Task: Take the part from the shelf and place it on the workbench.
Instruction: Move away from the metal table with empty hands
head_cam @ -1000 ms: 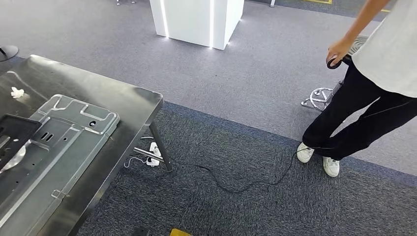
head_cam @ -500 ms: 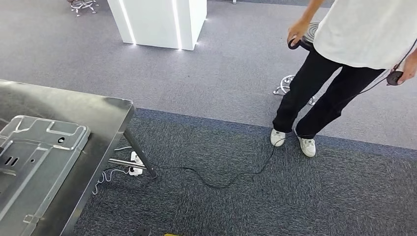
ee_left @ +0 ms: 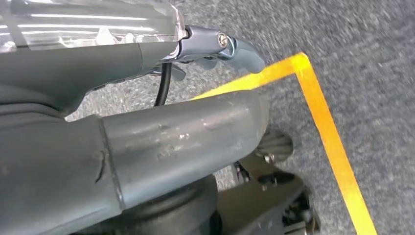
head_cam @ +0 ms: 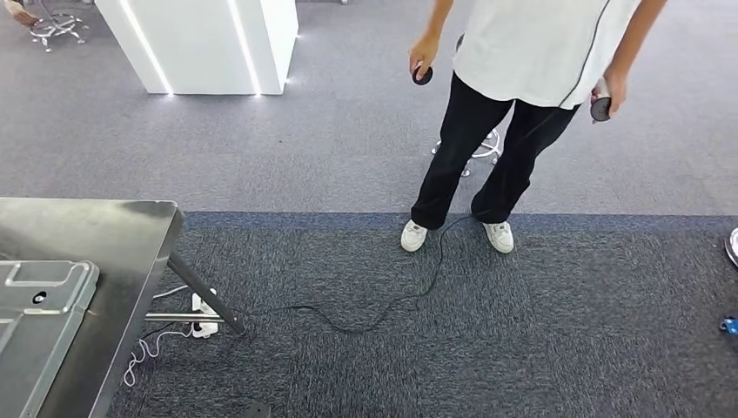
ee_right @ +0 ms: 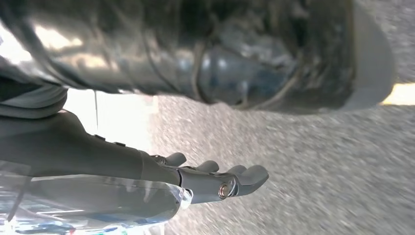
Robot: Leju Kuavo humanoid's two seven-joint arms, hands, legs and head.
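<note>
One workbench (head_cam: 130, 228); one metal part (head_cam: 39, 300); one person (head_cam: 522, 78) holding two controllers (head_cam: 423, 76).

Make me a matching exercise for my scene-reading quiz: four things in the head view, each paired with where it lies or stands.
Things:
1. pressed metal panel
2. white power strip
3. black cable
4. white illuminated pillar

Places:
A. trailing over the dark carpet toward the person's shoes
B. on the floor under the steel workbench's corner, by its leg
C. standing on the lighter grey carpet, far side
D. lying on the workbench top

Pairs: 1-D, 2-B, 3-A, 4-C
</note>
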